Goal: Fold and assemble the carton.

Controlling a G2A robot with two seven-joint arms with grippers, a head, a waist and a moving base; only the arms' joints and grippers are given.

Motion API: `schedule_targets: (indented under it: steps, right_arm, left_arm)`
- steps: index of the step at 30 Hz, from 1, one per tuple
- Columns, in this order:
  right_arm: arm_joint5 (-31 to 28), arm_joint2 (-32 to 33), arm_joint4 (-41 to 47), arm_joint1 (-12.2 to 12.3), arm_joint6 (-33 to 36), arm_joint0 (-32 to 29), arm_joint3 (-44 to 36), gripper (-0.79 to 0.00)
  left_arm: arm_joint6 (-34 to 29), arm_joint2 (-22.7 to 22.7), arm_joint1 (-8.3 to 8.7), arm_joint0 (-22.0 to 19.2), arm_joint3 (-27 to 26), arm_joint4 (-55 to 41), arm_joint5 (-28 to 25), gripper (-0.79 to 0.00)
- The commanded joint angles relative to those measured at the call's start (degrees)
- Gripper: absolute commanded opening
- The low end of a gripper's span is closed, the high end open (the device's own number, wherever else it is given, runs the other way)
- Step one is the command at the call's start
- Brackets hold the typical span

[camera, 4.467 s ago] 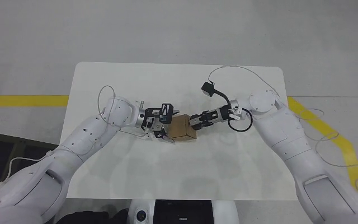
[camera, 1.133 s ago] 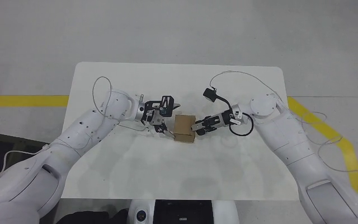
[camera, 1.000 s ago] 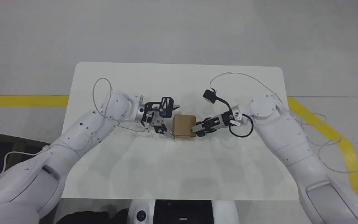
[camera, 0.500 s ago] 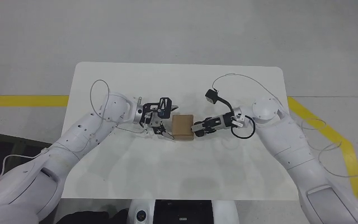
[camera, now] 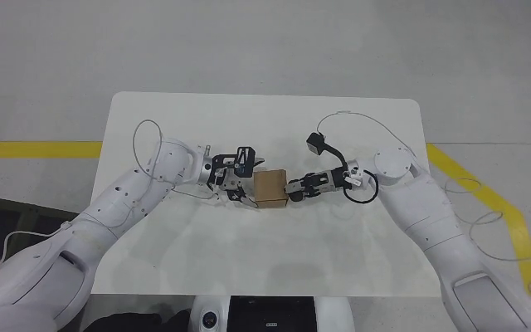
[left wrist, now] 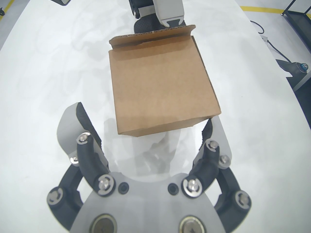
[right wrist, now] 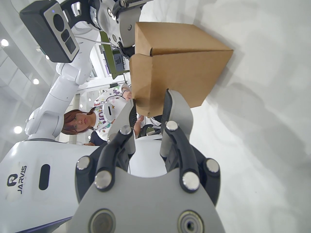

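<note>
Risks: on smooth surface (camera: 249,116), carton (camera: 270,187), lying at middle between grippers, could be skidded or tipped, since left gripper (left wrist: 144,118) is spread around near end, not clamped. End flap (right wrist: 143,78), at right gripper's parted fingertips, could be creased or torn if forced. Room: surface edges well apart from carton; bare margin left all round.

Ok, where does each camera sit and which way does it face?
Top view: overhead, facing down at the table; left claw and right claw flank the box.
Left wrist view: behind the open left claw, facing the box.
Right wrist view: behind the right claw, its fingers apart at a box flap.
Shared: each wrist view shows the other claw beyond the box.
</note>
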Motion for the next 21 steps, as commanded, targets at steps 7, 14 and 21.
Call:
schedule_targets:
  steps: [7, 14, 21]
  right_arm:
    - [0.78, -0.98, -2.89, -0.16, 0.06, 0.84, 0.52, -0.573]
    - [1.20, -1.26, -5.16, -0.14, -0.50, 1.34, 0.85, -0.573]
    - [1.18, -0.78, -5.34, -0.02, -0.81, 1.23, 0.99, -0.579]
  left_arm:
    - [-0.12, 0.03, 0.02, 0.13, 0.05, 0.02, 0.00, 0.000]
    - [-0.05, -0.02, 0.15, 0.35, 0.01, 0.07, 0.00, 0.000]
    - [-0.02, 0.04, 0.26, 0.50, -0.16, -0.07, 0.00, 0.000]
